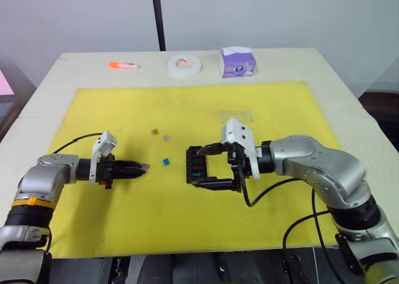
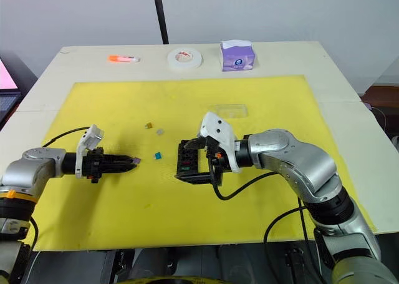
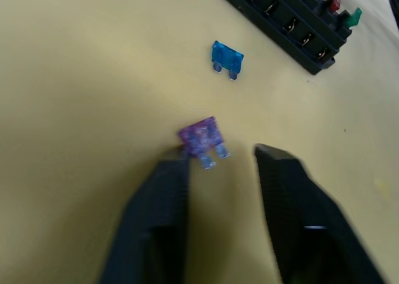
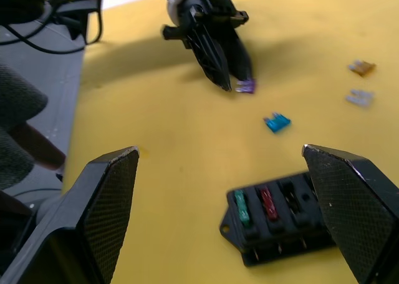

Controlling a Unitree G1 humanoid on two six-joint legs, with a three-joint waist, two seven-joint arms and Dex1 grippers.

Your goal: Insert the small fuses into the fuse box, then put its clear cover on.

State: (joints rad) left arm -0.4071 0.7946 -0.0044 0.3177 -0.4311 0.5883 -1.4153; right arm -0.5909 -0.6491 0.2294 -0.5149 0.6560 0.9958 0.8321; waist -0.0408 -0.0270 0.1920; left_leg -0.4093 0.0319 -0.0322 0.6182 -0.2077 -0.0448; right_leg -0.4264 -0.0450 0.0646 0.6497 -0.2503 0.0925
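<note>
Left wrist view: left gripper (image 3: 218,165) open beside purple fuse (image 3: 202,137) on mat.

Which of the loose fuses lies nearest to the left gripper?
The purple fuse, right at the left gripper; the blue fuse lies farther off.

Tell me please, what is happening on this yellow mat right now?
A robot is loading fuses into the fuse box. A green fuse and a red fuse already sit in slots. The left gripper, jaws open, is at the purple fuse on the mat. The right gripper, also open, straddles the box.
</note>
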